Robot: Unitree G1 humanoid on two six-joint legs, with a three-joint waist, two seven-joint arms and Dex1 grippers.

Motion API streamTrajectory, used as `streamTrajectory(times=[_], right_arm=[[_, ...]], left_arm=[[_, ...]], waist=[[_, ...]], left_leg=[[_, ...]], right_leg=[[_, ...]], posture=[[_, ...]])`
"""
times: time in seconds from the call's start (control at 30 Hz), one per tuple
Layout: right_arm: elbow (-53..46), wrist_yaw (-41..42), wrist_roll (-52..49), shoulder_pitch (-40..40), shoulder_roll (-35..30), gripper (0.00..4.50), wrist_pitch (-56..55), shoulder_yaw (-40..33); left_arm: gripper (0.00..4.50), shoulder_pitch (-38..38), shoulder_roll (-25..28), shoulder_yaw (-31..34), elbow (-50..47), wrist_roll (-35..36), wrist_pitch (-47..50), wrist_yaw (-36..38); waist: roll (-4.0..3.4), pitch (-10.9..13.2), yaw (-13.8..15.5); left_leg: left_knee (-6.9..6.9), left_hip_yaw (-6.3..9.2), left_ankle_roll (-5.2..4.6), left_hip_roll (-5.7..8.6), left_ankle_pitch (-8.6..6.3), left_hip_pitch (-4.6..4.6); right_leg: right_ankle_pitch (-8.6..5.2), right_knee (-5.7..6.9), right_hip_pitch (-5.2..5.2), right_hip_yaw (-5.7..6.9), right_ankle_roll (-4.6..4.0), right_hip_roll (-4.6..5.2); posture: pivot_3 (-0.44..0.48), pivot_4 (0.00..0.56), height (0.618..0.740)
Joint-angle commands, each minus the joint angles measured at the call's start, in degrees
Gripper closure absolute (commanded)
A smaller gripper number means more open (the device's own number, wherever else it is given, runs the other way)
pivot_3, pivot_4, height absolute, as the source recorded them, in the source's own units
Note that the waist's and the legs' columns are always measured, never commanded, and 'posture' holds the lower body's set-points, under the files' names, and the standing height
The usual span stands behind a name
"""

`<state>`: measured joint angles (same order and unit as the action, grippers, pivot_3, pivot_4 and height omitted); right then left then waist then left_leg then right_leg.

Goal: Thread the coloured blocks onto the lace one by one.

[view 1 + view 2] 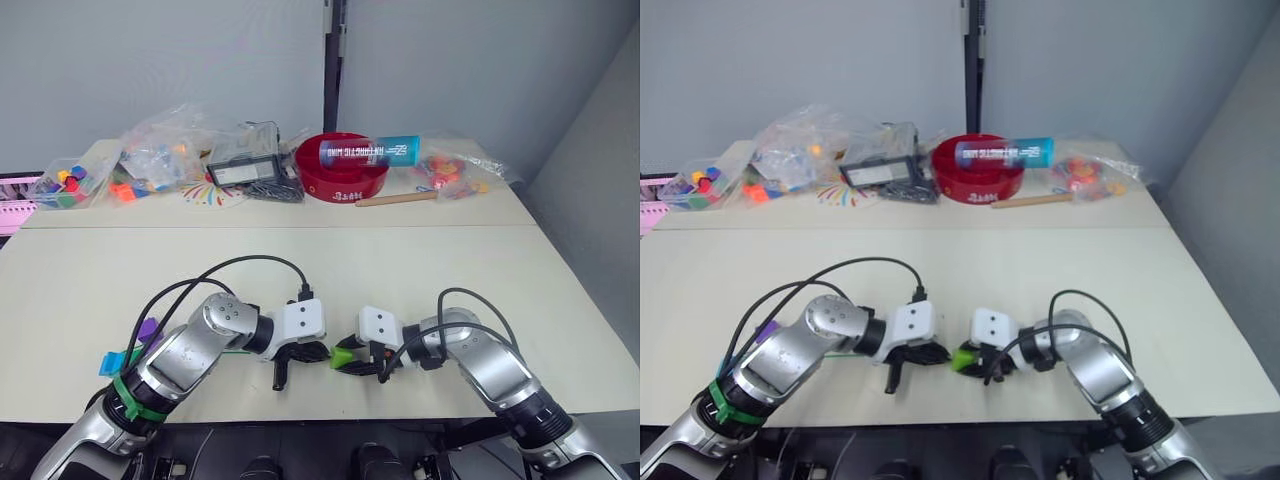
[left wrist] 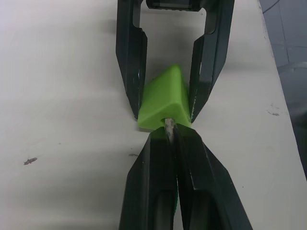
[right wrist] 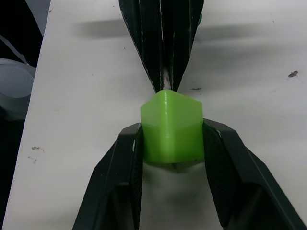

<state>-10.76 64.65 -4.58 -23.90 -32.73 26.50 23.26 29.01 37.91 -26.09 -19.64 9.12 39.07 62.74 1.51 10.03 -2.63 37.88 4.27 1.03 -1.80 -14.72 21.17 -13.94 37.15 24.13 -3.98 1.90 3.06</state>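
A light green block (image 1: 343, 356) sits between the fingers of my right gripper (image 3: 171, 140), which is shut on it just above the table near the front edge. My left gripper (image 2: 169, 135) is shut on the pale tip of the lace (image 2: 168, 126), and that tip sits at the hole in the block's near face. The green lace (image 1: 236, 350) trails back under my left arm. A purple block (image 1: 150, 328) and a sky blue block (image 1: 108, 362) lie on the table beside my left forearm.
At the back stand a red bowl (image 1: 340, 182) with a blue tube (image 1: 370, 152) across it, a black device (image 1: 245, 170), a wooden stick (image 1: 395, 199) and clear bags of toy pieces (image 1: 160, 150). The table's front edge (image 1: 330, 415) is close to both grippers.
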Motion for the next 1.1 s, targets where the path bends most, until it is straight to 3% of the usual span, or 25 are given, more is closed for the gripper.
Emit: streamTrajectory(times=[0.03, 0.23, 0.53, 0.7, 1.07, 1.1], right_arm=[[-0.33, -1.64, 0.92, 0.15, 0.95, 3.19, 1.95, 1.95], [0.61, -2.19, 1.5, -0.22, 1.21, 3.19, 1.95, 2.25], [0.98, -2.12, 1.62, -0.33, 0.17, 3.19, 2.13, 2.5], [1.19, -1.39, 1.9, -1.12, -1.07, 3.19, 2.67, 2.82], [1.21, -0.8, 1.65, -2.33, -2.82, 3.19, 3.69, 3.08], [1.02, -0.81, 1.61, -2.24, -2.87, 3.19, 3.84, 3.12]], left_arm=[[4.5, 1.28, -1.91, -0.11, -2.23, 1.97, -0.07, 0.53], [4.5, -0.19, -3.75, 1.17, 0.37, 2.88, -0.5, 0.44], [1.58, -2.53, -0.12, 7.68, 1.24, 5.12, -6.19, 2.96], [1.54, -6.8, 5.73, 12.15, 4.86, 5.52, -10.68, 5.26], [1.54, -8.53, 0.66, 10.01, 9.72, 3.23, -16.22, 1.91], [1.81, -8.54, 0.52, 9.65, 10.17, 2.7, -16.59, 1.79]], waist=[[0.0, 0.0, -0.02], [0.02, -0.03, 0.06], [0.02, -0.04, -0.2], [0.0, -0.04, -0.51], [0.07, -0.08, 0.31], [0.07, -0.08, 0.31]], left_leg=[[0.0, 0.0, 0.0, 0.0, 0.0, 0.0], [0.0, 0.0, 0.0, 0.01, 0.0, -0.06], [0.02, 0.0, 0.0, -0.03, 0.0, -0.08], [0.02, 0.0, 0.0, -0.04, 0.0, -0.09], [0.02, 0.0, 0.0, 0.04, 0.0, -0.03], [0.02, 0.0, 0.0, 0.04, 0.0, -0.03]], right_leg=[[0.0, 0.0, 0.0, 0.0, 0.0, 0.0], [0.0, 0.01, -0.07, 0.0, 0.0, 0.0], [0.01, 0.05, -0.06, 0.0, -0.01, -0.02], [0.01, 0.05, -0.04, 0.0, -0.01, -0.02], [0.01, -0.02, -0.06, 0.02, 0.01, 0.05], [0.01, -0.02, -0.06, 0.02, 0.01, 0.05]], posture=[[0.0, 0.15, 0.731], [0.0, 0.15, 0.731], [0.0, 0.15, 0.731], [0.0, 0.15, 0.731], [0.0, 0.15, 0.731], [0.0, 0.15, 0.731]])
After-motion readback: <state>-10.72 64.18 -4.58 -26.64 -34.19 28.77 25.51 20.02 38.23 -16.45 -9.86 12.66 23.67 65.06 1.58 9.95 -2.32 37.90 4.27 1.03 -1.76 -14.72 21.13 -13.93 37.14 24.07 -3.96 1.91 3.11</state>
